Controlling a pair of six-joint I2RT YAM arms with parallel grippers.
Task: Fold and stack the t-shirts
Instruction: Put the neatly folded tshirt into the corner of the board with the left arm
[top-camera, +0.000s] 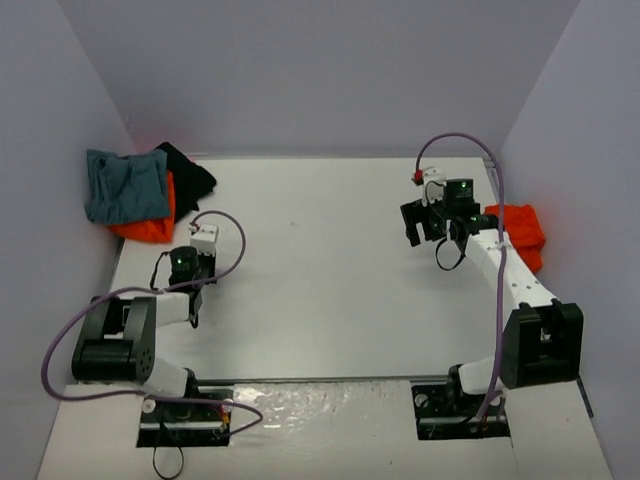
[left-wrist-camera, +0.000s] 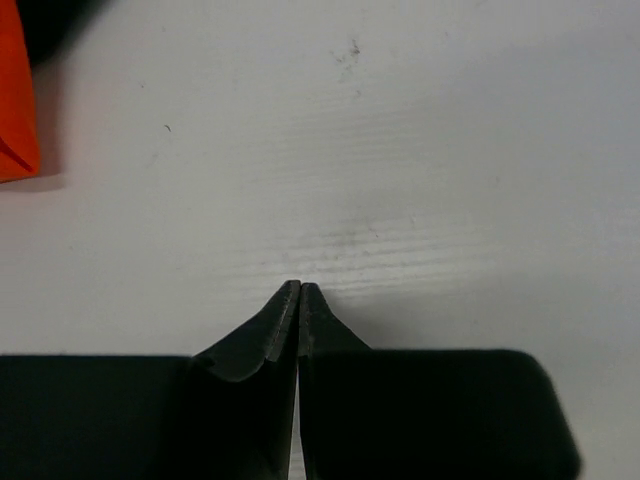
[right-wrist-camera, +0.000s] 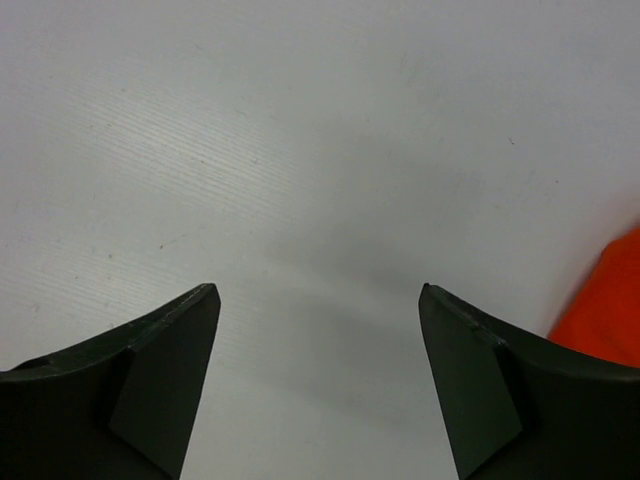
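A pile of t-shirts lies at the far left corner: a slate-blue one (top-camera: 125, 185) on top, an orange one (top-camera: 150, 228) under it and a black one (top-camera: 190, 175) behind. My left gripper (top-camera: 188, 268) (left-wrist-camera: 300, 286) hovers just right of this pile, shut with nothing between its fingers. The pile's orange edge (left-wrist-camera: 14, 100) shows at the left of the left wrist view. A second orange t-shirt (top-camera: 520, 232) (right-wrist-camera: 605, 315) lies bunched at the table's right edge. My right gripper (top-camera: 428, 228) (right-wrist-camera: 317, 288) stands open and empty over bare table, left of that shirt.
The white table (top-camera: 320, 250) is walled in by pale panels on the left, back and right. Purple cables loop over both arms. The arm bases sit at the near edge.
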